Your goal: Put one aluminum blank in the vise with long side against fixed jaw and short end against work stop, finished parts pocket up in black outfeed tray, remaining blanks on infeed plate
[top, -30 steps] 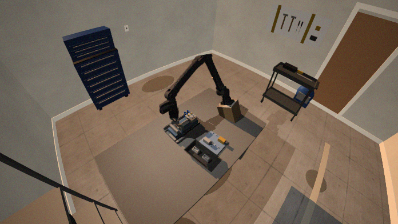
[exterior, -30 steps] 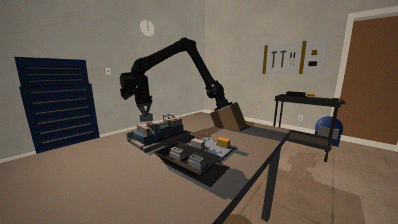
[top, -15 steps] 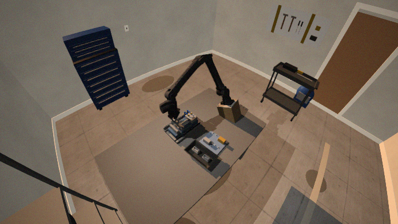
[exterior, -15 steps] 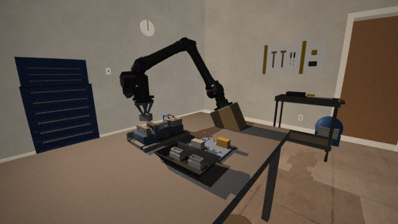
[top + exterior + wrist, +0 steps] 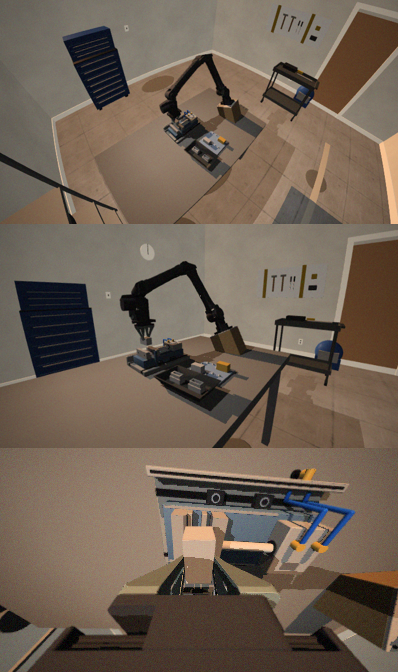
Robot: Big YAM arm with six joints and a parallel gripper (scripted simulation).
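My gripper (image 5: 145,336) is shut on a plain gray aluminum blank (image 5: 146,340) and holds it above the left end of the vise (image 5: 160,354). In the wrist view the blank (image 5: 198,553) hangs flat between my fingers over the vise's open gap, with the moving jaw's drive rod (image 5: 247,547) just right of it and the blue-hosed jaw (image 5: 312,528) further right. Two finished parts with pockets (image 5: 177,376) (image 5: 196,385) lie pocket up in the black outfeed tray (image 5: 187,384). A gray blank (image 5: 198,367) and a yellow brass blank (image 5: 223,366) lie on the infeed plate (image 5: 214,371).
The arm's tan base block (image 5: 228,340) stands at the back of the table. The table's right edge (image 5: 257,398) runs close to the plate and tray. A blue tool cabinet (image 5: 55,325) and a black cart (image 5: 309,344) stand off the table.
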